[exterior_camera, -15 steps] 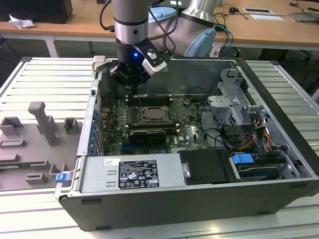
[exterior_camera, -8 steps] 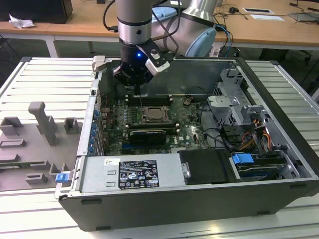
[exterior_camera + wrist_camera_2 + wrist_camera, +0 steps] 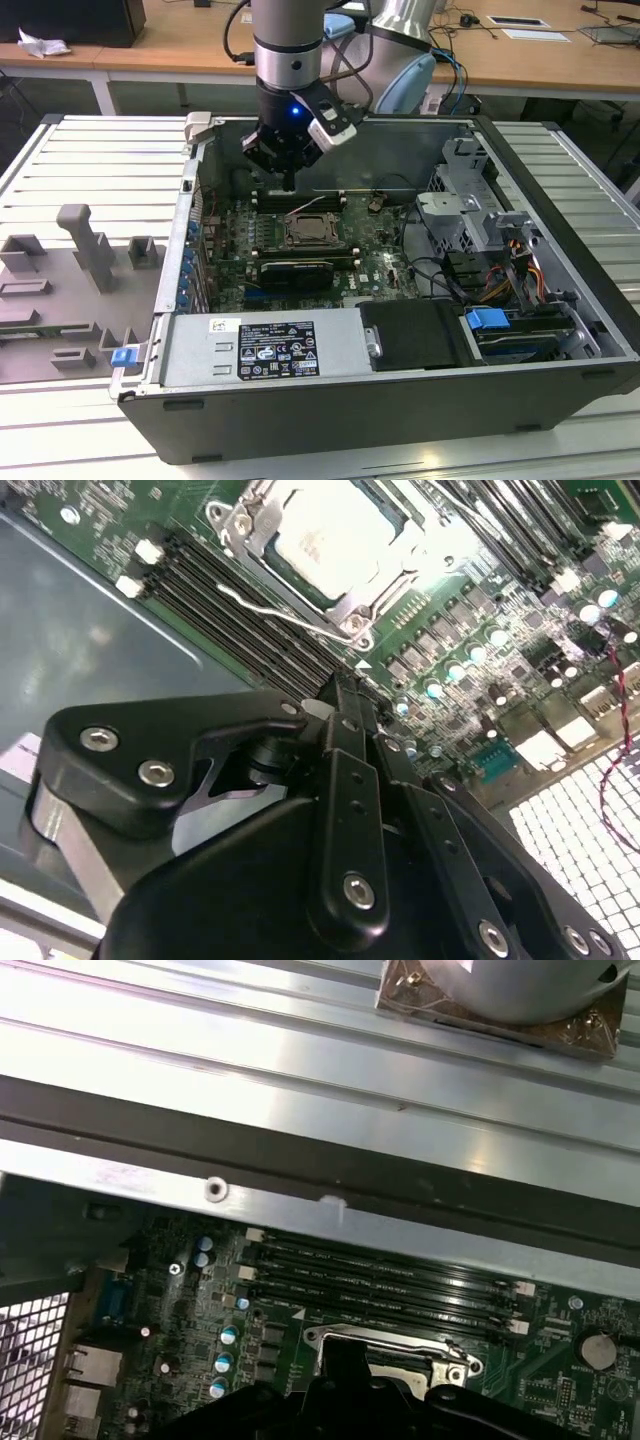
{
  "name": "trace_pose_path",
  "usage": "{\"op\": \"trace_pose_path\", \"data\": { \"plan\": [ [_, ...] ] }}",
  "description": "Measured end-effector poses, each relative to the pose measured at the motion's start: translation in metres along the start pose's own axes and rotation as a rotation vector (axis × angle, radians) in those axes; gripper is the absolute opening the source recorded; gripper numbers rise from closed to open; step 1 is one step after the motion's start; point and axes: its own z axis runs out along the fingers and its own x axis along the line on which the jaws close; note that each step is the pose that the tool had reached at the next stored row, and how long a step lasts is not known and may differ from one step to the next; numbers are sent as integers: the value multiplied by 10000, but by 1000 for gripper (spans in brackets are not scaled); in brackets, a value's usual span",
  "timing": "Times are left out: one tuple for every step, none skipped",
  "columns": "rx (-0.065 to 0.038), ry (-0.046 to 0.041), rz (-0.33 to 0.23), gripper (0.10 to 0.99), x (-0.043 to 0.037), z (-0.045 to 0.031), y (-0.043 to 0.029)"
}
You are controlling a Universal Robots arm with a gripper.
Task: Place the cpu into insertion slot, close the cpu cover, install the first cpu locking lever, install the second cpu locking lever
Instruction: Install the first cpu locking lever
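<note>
One claw (image 3: 343, 685), fingers pressed together, apparently empty, tip near wire lever (image 3: 272, 609) beside closed cover (image 3: 342, 603) over chip (image 3: 335, 540).

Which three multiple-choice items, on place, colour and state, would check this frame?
1. The gripper hangs over: A the power supply; B the memory slots by the insertion slot; C the grey tray.
2. The circuit board is: A red; B white; C green.
3. The cpu: A lies in the insertion slot; B is in the gripper; C lies outside the case.
B: the exterior view shows it above those slots. C: green shows in both wrist views. A: the cpu cover frames its pale face.
</note>
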Motion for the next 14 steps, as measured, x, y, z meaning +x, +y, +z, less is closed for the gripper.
{"op": "trace_pose_path", "data": {
  "plan": [
    [1, -3, 43, 106, -17, 2, -3],
    [2, -6, 69, 106, -30, 3, -6],
    [4, -8, 104, 106, -53, 6, -11],
    [4, -12, 135, 106, -75, 11, -15],
    [6, -14, 175, 106, -89, 14, -19],
    [11, -22, 267, 106, -104, 17, -21],
    [16, -32, 402, 106, -114, 22, -23],
    [19, -39, 491, 106, -121, 26, -24],
    [20, -45, 563, 106, -129, 31, -26],
    [-20, -60, 669, 106, -139, 41, -29],
    [-63, -73, 740, 106, -144, 47, -30],
    [-110, -87, 808, 106, -148, 52, -31],
    [-204, -116, 944, 106, -160, 71, -34],
    [-217, -120, 975, 106, -166, 80, -37]
  ]
}}
